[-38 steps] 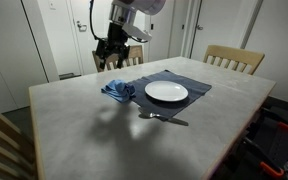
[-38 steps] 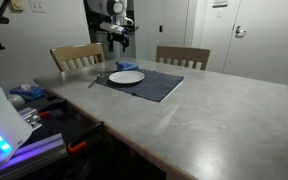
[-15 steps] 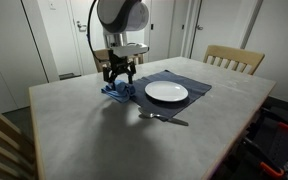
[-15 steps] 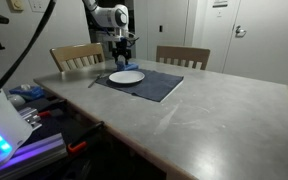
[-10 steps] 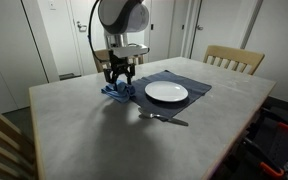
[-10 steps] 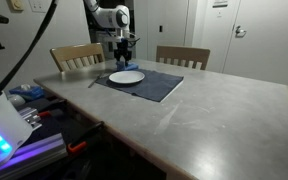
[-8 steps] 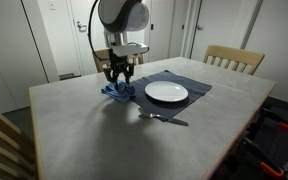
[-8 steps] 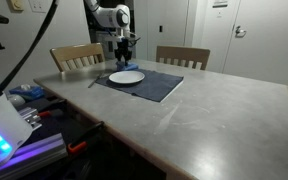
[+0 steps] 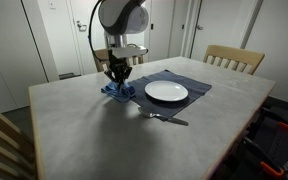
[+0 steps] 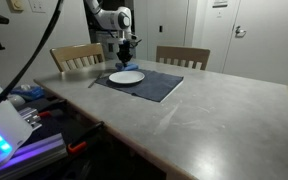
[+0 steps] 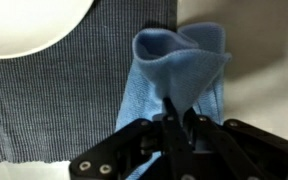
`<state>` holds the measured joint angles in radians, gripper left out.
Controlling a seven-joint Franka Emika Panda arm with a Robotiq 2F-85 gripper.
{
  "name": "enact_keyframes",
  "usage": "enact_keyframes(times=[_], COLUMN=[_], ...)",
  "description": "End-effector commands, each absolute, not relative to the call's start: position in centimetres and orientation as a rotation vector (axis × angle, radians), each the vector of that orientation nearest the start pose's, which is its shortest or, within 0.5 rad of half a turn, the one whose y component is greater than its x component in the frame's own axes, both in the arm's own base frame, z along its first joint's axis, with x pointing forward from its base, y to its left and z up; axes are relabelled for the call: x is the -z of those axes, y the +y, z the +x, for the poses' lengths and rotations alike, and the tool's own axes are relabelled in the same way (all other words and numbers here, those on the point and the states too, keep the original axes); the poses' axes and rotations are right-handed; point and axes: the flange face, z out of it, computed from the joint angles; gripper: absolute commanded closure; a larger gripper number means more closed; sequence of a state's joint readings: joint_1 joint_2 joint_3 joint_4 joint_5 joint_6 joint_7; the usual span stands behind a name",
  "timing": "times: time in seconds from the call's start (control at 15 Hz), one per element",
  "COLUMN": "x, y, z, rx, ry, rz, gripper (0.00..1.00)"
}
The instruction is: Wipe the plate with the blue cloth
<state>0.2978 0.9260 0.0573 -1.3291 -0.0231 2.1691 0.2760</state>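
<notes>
The blue cloth (image 11: 179, 65) is sitting bunched up in the middle of the wrist view, lying partly on the edge of the dark placemat (image 11: 44, 100) and partly on the pale table (image 11: 269, 90). The gripper (image 11: 179, 108) is coming in from the bottom edge of that frame, and its two fingers (image 11: 169, 112) are pressing together on a raised fold of the cloth, so it is clenched on the fabric. In an exterior view the cloth (image 9: 117, 91) is showing left of centre, just beside the white plate (image 9: 166, 92), with the gripper (image 9: 118, 80) standing straight down onto it. The plate is resting on the placemat (image 9: 189, 80), and its rim is curving across the upper left corner of the wrist view (image 11: 24, 25). A utensil (image 9: 165, 118) is lying on the table just below the placemat. A wooden chair (image 9: 234, 58) is standing at the upper right.
</notes>
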Motion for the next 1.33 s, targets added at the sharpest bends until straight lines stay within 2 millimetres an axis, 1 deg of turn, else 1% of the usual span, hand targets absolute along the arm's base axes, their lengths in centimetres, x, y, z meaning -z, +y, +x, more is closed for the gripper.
enact_keyframes(times=[0.0,0.07,0.13,0.27,0.33,0.53,0.73,0.93,1.13,1.27], x=[-13.9,-14.0,-14.3,-15.4,-16.2,-17.6,-19.8,-22.8,-26.9,-29.3], y=[24.5,24.5,24.5,24.4,24.2,23.3,22.4,21.8,21.3,20.7], z=[69.0,69.2,69.3,69.4,69.5,69.9,70.2,70.8,70.9,70.5], rx=[-0.184,-0.179,-0.174,-0.173,-0.18,-0.232,-0.277,-0.261,-0.213,-0.21], ry=[-0.116,-0.13,-0.124,-0.125,-0.139,-0.185,-0.293,-0.368,-0.419,-0.451], rz=[-3.127,-3.129,-3.132,-3.127,-3.13,-3.116,-3.087,-3.053,-3.015,-3.005], gripper=[0.64,0.95,0.94,1.0,1.0,0.99,0.99,0.99,0.99,0.99])
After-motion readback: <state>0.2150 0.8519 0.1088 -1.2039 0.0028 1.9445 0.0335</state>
